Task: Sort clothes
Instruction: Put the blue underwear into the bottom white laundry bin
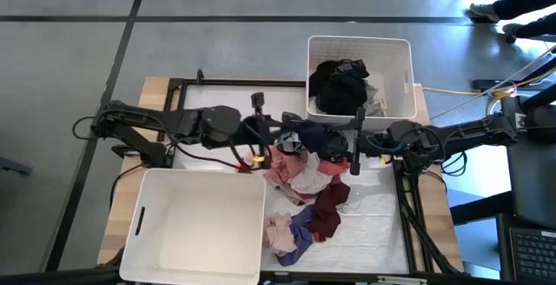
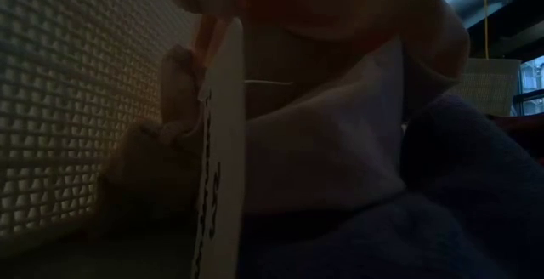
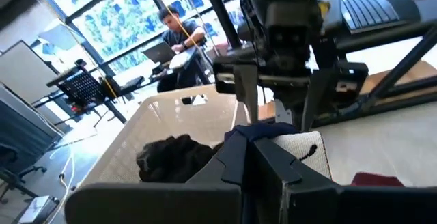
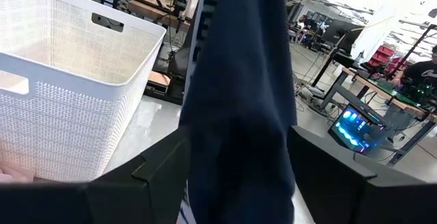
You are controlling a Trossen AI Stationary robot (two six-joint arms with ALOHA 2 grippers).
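Clothes (image 1: 306, 189) heaped on the table just below both grippers, between the two bins. Navy garment (image 4: 239, 101) hanging straight down between the spread fingers (image 4: 147, 176) of the right gripper (image 1: 354, 152), cloth passing through the gap, not yet pinched. Left gripper (image 1: 258, 129) clenched, a fold of the same navy cloth (image 3: 249, 136) at its fingertips (image 3: 232, 162), apparently grasping the garment from the other side. Probably a handover or a two-armed stretch.

To do it well: close the right fingers on a full thickness of cloth, high up and not at a loose edge; keep the left pinch until the right grip looks firm; then lift clear so no neighbouring piece from the heap trails along.

Farther from the jaws: garment dark blue, soft, limp, draping in a long fold. Heap mixed — pink, white, maroon, purple, tangled and overlapping. Beyond the right gripper, far bin (image 1: 405, 59) already holding black pieces (image 1: 340, 83). Near bin (image 1: 174, 185) beside the left gripper, nothing seen inside. Pale cloth and a label pressed close to the low camera, hiding the rest.
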